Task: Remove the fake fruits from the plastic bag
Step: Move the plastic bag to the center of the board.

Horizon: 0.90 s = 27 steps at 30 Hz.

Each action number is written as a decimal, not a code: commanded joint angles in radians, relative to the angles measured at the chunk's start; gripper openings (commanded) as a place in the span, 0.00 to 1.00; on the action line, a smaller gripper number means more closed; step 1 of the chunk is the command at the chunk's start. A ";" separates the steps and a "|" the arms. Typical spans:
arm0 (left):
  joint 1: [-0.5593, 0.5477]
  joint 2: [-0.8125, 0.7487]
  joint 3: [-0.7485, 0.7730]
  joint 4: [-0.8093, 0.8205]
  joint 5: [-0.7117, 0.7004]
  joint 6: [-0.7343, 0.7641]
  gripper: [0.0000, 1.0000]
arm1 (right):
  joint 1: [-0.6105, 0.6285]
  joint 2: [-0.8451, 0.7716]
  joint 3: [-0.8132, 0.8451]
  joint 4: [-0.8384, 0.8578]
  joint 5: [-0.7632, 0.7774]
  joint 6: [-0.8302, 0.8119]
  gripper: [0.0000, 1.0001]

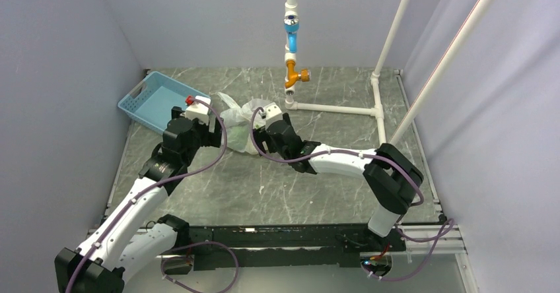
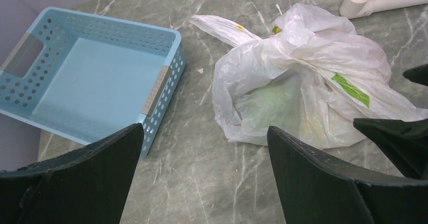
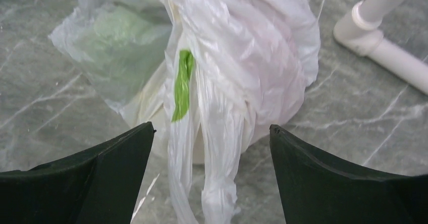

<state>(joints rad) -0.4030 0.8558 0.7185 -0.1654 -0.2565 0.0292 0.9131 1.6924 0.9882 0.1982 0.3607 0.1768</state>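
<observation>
The translucent white plastic bag (image 1: 239, 123) lies crumpled on the marble table, with green printed marks (image 2: 351, 89). A pale green round shape (image 2: 272, 100) shows dimly through the film; it also shows in the right wrist view (image 3: 118, 32). The other fake fruits are hidden. My left gripper (image 2: 204, 133) is open and empty, just left of the bag, over bare table. My right gripper (image 3: 212, 130) is open, its fingers either side of the bag's twisted loop handle (image 3: 219, 148), apart from it.
A blue lattice basket (image 1: 150, 99) sits at the back left, empty, close to the left gripper; it also shows in the left wrist view (image 2: 91, 67). A white pipe frame (image 1: 343, 108) with an orange and blue fitting (image 1: 293, 68) stands behind the bag. Walls close off left, right and back.
</observation>
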 commanded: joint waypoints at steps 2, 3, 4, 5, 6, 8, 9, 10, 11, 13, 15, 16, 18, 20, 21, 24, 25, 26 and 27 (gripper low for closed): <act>0.029 -0.006 0.043 0.015 0.046 0.014 0.99 | 0.022 0.035 0.075 0.154 0.044 -0.155 0.87; 0.039 -0.010 0.042 0.016 0.045 0.013 0.99 | 0.024 0.049 0.097 0.155 0.057 -0.166 0.85; 0.046 -0.015 0.041 0.018 0.043 0.009 0.99 | 0.024 0.065 0.116 0.158 0.063 -0.193 0.82; 0.053 -0.019 0.039 0.020 0.040 0.010 0.99 | 0.024 0.082 0.136 0.162 0.069 -0.217 0.78; 0.056 -0.024 0.038 0.021 0.037 0.013 0.99 | 0.023 0.101 0.157 0.169 0.076 -0.240 0.75; 0.056 -0.035 0.036 0.023 0.028 0.020 0.99 | 0.020 0.142 0.206 0.162 0.088 -0.271 0.71; 0.056 -0.041 0.033 0.027 0.022 0.024 0.99 | 0.016 0.161 0.224 0.164 0.081 -0.282 0.67; 0.056 -0.047 0.028 0.032 0.012 0.028 0.99 | 0.011 0.181 0.234 0.171 0.067 -0.288 0.65; 0.056 -0.052 0.026 0.034 0.002 0.029 0.99 | 0.004 0.195 0.243 0.179 0.063 -0.290 0.65; 0.056 -0.056 0.025 0.036 -0.002 0.032 0.99 | -0.009 0.221 0.270 0.177 0.049 -0.290 0.65; 0.058 -0.056 0.028 0.036 -0.001 0.032 0.99 | -0.021 0.241 0.288 0.185 0.032 -0.288 0.65; 0.058 -0.053 0.029 0.036 -0.001 0.032 0.99 | -0.028 0.249 0.289 0.194 0.016 -0.288 0.65; 0.059 -0.041 0.035 0.029 0.000 0.034 0.99 | -0.042 0.267 0.299 0.204 -0.003 -0.288 0.63; 0.059 -0.031 0.042 0.024 0.003 0.035 0.99 | -0.044 0.275 0.313 0.188 0.008 -0.303 0.54; 0.059 -0.026 0.045 0.021 0.005 0.034 0.99 | -0.046 0.270 0.307 0.189 0.001 -0.309 0.47; 0.061 -0.012 0.050 0.018 0.020 0.034 0.99 | -0.046 0.248 0.265 0.224 0.000 -0.311 0.15; 0.062 -0.003 0.053 0.016 0.035 0.033 0.99 | -0.046 0.241 0.250 0.230 -0.005 -0.306 0.08; 0.064 0.008 0.058 0.010 0.052 0.031 0.99 | -0.045 0.225 0.232 0.237 -0.013 -0.299 0.05; 0.067 0.019 0.063 0.005 0.075 0.025 0.99 | -0.044 0.206 0.210 0.242 -0.027 -0.283 0.03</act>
<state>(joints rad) -0.3462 0.8471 0.7265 -0.1654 -0.2371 0.0486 0.8646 1.9694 1.2449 0.3611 0.3698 -0.1238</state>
